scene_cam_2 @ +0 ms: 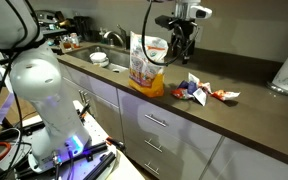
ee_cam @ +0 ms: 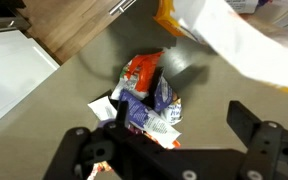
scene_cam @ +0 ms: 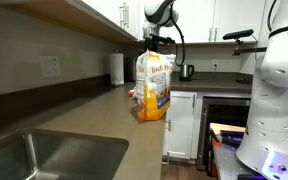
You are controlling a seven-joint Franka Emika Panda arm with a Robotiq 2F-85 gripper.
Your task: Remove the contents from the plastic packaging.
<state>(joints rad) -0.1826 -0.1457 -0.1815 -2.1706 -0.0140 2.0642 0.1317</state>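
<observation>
The plastic packaging [scene_cam: 154, 88] is a tall white and yellow-orange bag that stands upright on the counter in both exterior views [scene_cam_2: 144, 65]. Its edge shows at the top right of the wrist view [ee_cam: 234, 40]. Several small purple, white and orange packets [scene_cam_2: 196, 90] lie in a heap on the counter beside the bag and show in the wrist view [ee_cam: 144, 95]. My gripper [scene_cam_2: 181, 48] hangs in the air beside the bag's top, above the packets. In the wrist view the gripper [ee_cam: 182, 116] is open and empty.
A steel sink [scene_cam: 44, 155] is set in the counter at one end. A white paper towel roll [scene_cam: 116, 68] and a kettle [scene_cam: 186, 71] stand further along. Wall cabinets hang above. My own white arm [scene_cam_2: 39, 85] stands in front of the counter.
</observation>
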